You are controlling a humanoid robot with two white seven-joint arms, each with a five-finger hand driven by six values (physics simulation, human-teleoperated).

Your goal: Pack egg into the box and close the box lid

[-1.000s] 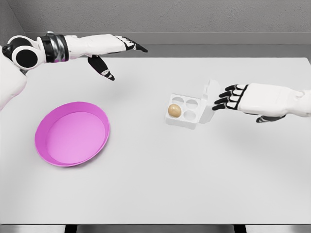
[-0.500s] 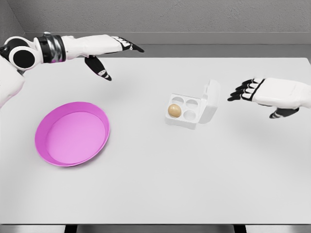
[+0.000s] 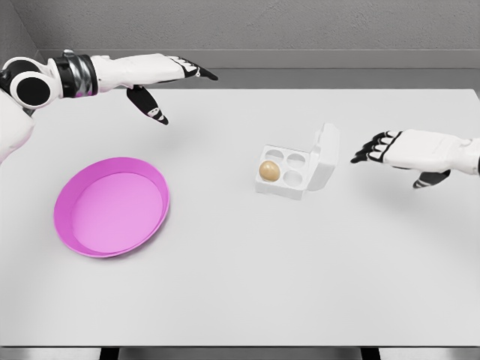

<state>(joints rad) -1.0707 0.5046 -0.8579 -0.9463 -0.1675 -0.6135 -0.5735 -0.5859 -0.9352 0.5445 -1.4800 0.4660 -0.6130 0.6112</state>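
Note:
A small white egg box sits right of the table's middle, with its lid standing up on the right side. A tan egg rests in the box's front-left cup; the other cups hold nothing. My right hand hovers a short way right of the lid, fingers spread toward it, not touching. My left hand is raised over the table's far left, fingers extended, holding nothing.
A shallow magenta bowl lies at the left of the white table. A grey wall runs along the table's far edge.
My right hand pulled back to the right, away from the lid, then settled slightly lower. The lid stayed upright. My left arm drifted a little to the left.

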